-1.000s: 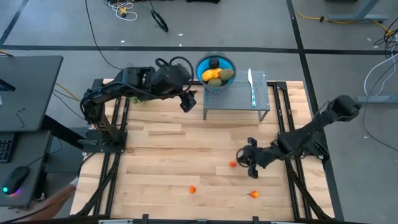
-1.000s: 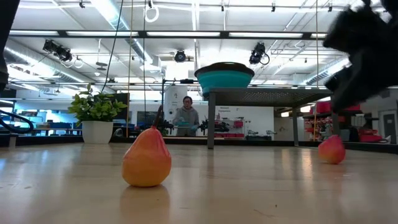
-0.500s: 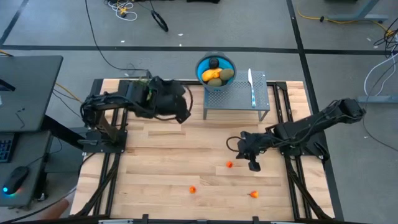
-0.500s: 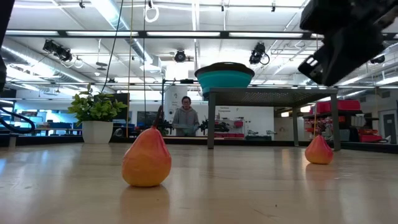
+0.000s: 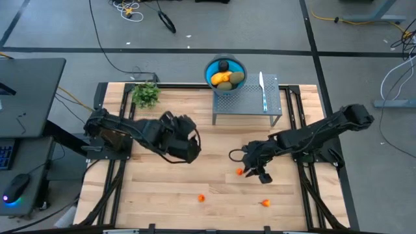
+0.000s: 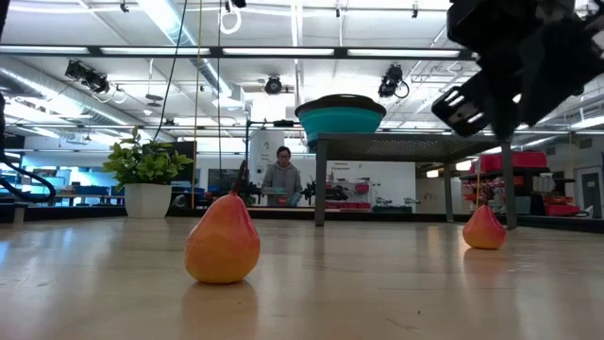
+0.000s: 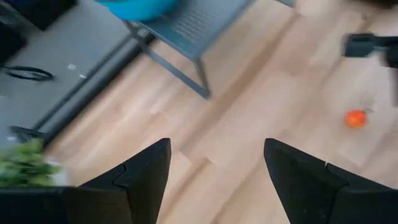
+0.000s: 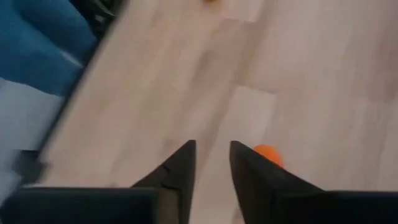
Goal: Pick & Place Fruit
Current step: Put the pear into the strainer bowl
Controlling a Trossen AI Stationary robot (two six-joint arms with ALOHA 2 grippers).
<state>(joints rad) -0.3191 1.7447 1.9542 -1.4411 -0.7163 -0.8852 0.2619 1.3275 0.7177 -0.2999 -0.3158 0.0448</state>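
wooden table (image 5: 162, 182), leafy sprig (image 5: 145, 94), blue bowl (image 5: 225, 66) on rack (image 5: 247, 101)

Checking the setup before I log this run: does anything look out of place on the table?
Yes. Three small orange fruits lie loose on the table: one beside the right gripper, two nearer the front edge. The other fruit sits in the blue bowl on the rack. A knife lies on the rack.

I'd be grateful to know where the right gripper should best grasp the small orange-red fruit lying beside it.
Probably across the rounded belly of the small orange-red fruit, from straight above. It lies free on the wooden table, and its top tapers, so would likely slip. The right gripper hovers just beside it.
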